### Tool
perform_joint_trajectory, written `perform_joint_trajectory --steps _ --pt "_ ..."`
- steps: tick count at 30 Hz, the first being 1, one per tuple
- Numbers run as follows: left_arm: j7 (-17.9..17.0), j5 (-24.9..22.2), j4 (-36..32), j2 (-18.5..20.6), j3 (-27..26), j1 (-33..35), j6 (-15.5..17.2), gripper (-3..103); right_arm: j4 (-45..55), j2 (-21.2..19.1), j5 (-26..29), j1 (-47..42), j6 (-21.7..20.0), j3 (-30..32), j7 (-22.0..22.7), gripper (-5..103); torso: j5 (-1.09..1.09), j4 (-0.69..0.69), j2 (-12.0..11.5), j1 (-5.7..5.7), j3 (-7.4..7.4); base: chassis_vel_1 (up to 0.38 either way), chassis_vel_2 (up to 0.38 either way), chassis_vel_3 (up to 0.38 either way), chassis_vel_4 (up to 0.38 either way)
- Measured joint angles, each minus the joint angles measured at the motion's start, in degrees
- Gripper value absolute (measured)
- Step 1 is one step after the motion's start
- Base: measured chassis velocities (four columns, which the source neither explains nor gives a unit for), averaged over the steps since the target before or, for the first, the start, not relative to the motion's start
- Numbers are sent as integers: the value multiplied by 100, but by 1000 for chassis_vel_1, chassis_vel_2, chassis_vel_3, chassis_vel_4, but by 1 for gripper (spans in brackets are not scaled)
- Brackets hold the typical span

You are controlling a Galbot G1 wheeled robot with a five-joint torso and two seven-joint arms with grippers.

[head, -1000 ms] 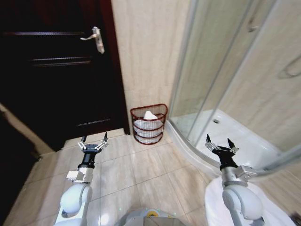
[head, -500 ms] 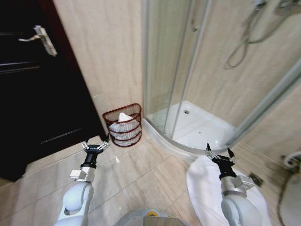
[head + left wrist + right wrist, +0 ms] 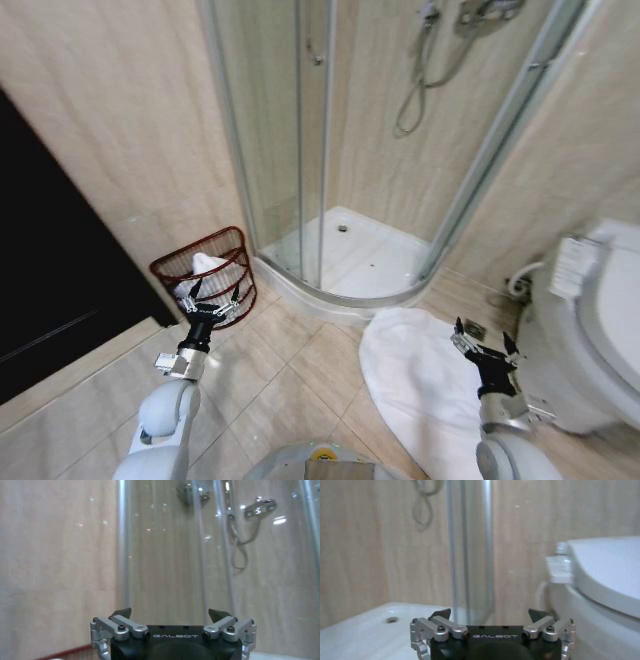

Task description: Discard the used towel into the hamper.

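The left gripper [image 3: 212, 297] is held low over the tiled floor [image 3: 290, 370] with its fingers spread apart and nothing between them, just in front of the hamper [image 3: 205, 268]. The right gripper [image 3: 486, 342] is likewise spread wide and empty, raised above a white towel that lies on the floor beside the toilet [image 3: 590, 330].

The hamper, a dark reddish wire basket, stands against the beige tiled wall [image 3: 120, 150] next to a dark door [image 3: 50, 290] and just beside the curved edge of the shower tray [image 3: 350, 260]. A white towel [image 3: 203, 265] is inside it, its top poking above the rim.

The glass shower enclosure [image 3: 300, 140] takes up the corner of the room, with a shower hose and fittings [image 3: 425, 60] on the wall behind the panes. From the left wrist view, the left gripper [image 3: 170, 612] faces the glass and the tiled wall; from the right wrist view, the right gripper [image 3: 490, 612] faces the shower frame with the toilet close by.
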Motion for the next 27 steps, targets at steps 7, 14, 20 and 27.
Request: perform_joint_trajectory --steps 7,14,20,27 --pt "619 -308 405 93 -33 -293 -105 100 -125 62 -81 5 41 223 -6 100 -1 -3 0 0 0 -107 -113 -122 -109" --pt "996 -1034 871 588 216 -897 28 100 -223 69 -304 -21 188 313 -63 100 0 1 0 0 0 -7 -12 -12 -12" --pt "1334 -1161 1058 831 375 -1011 80 100 -332 106 -502 -41 397 284 -277 100 0 0 0 0 0 0 0 0 0" --pt "1192 -843 1072 584 508 -849 72 100 -613 122 -452 -74 716 292 -519 100 0 0 0 0 0 0 0 0 0"
